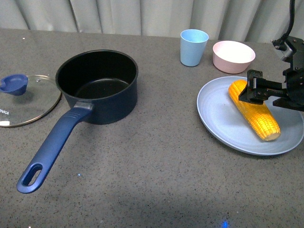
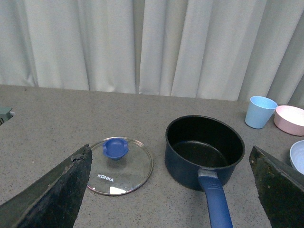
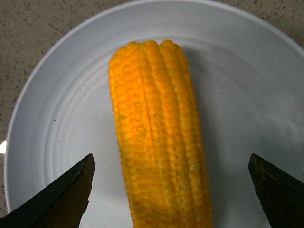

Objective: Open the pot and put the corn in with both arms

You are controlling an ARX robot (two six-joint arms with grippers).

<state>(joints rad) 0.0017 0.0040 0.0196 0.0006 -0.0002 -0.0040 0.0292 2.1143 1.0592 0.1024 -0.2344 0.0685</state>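
The lid (image 1: 33, 108) lay flat on the desk (image 1: 156, 180) at far left, knob up, just beside the pot (image 1: 99, 83) and clear of its mouth, so the opening step appeared done. The pot stood uncovered and empty, its handle (image 1: 52, 145) running toward the robot, leaving the mouth free from above. The left pincer (image 2: 170, 154), seen only in its own wrist view, hung with jaws apart and nothing between them, raised and set back from lid and pot, probably to keep out of the way. Farther right, toward the curtain, stood a cup (image 1: 194, 46) and a bowl (image 1: 232, 56), neither needed here. The plate (image 1: 216, 118) at right carried the corn (image 1: 259, 118), lying aslant on its side, well apart from the pot. The right pincer (image 3: 170, 161) hovered over the cob with jaws wide apart, one to either flank and neither touching it. This stance across the cob's girth suited a closing grip, judged the next step before the carry to the pot.
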